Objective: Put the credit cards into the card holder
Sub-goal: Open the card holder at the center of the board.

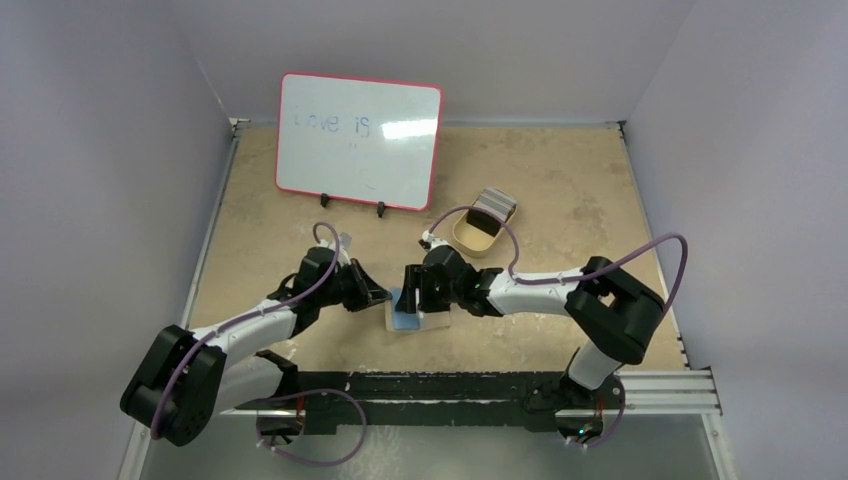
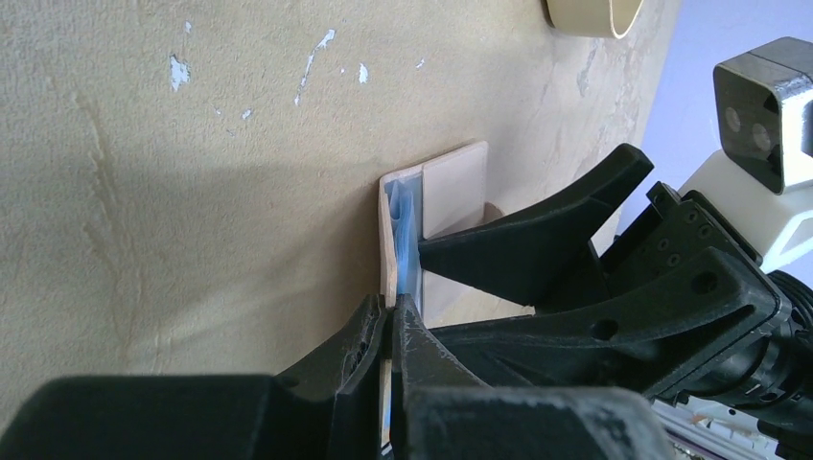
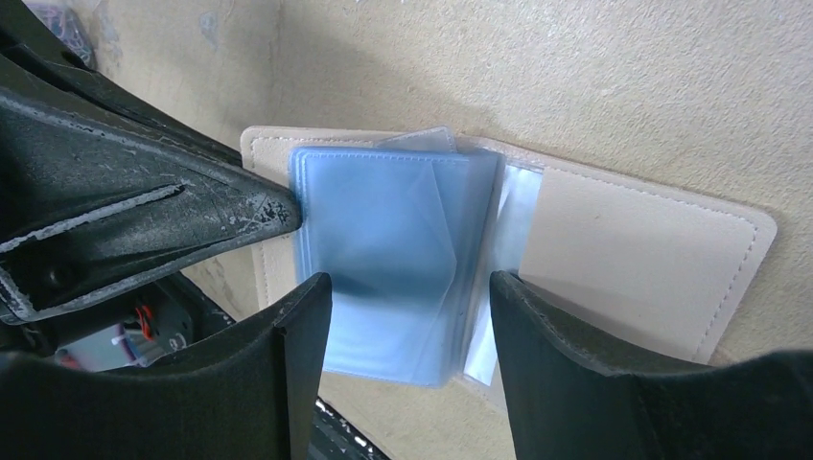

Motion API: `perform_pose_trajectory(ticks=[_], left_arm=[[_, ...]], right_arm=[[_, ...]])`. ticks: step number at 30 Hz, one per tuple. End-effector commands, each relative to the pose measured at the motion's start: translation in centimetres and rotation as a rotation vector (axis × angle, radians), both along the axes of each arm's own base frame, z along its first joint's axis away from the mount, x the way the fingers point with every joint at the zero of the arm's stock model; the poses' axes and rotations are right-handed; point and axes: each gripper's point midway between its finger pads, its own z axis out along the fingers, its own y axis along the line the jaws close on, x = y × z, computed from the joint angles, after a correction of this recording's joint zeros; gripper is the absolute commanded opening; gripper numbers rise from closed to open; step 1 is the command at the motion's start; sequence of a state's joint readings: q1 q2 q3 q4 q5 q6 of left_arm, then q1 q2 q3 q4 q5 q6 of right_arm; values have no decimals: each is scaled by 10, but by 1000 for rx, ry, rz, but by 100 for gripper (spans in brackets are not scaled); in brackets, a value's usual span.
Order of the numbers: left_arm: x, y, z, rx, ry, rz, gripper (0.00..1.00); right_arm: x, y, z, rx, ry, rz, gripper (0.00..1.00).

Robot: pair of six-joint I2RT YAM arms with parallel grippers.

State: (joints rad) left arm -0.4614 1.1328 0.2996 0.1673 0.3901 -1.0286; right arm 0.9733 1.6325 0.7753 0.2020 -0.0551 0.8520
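Observation:
The card holder (image 1: 436,320) lies open on the table, tan covers flat, with blue-tinted clear card sleeves (image 3: 383,240) fanned up from its spine. It also shows in the left wrist view (image 2: 451,182) and the right wrist view (image 3: 633,259). My left gripper (image 1: 385,296) (image 2: 391,311) is shut on the thin edge of the holder's left cover. My right gripper (image 1: 413,300) (image 3: 410,283) is open, its fingers straddling the blue sleeves just above them. A grey striped flat stack (image 1: 495,206), perhaps the credit cards, rests on the dish's far rim; I cannot tell for sure.
A tan oval dish (image 1: 470,238) (image 2: 590,14) stands behind and right of the holder. A red-rimmed whiteboard (image 1: 358,140) stands propped at the back. The two grippers are very close together over the holder. The table's front edge is just in front of the holder.

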Motion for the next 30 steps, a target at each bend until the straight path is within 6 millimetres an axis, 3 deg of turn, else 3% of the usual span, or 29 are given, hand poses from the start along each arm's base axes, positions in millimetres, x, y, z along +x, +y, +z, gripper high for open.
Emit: perform_pose_trajectory(ticks=[1, 10, 17, 30], left_arm=[[11, -10, 27, -47, -96, -30, 0], [10, -10, 24, -44, -86, -25, 0], [11, -10, 24, -44, -86, -21, 0], [12, -9, 23, -39, -82, -19, 0]], right_arm=[[5, 13, 10, 40, -20, 10, 64], [5, 18, 23, 88, -24, 13, 67], [6, 17, 11, 52, -6, 4, 67], [6, 18, 12, 58, -4, -6, 70]])
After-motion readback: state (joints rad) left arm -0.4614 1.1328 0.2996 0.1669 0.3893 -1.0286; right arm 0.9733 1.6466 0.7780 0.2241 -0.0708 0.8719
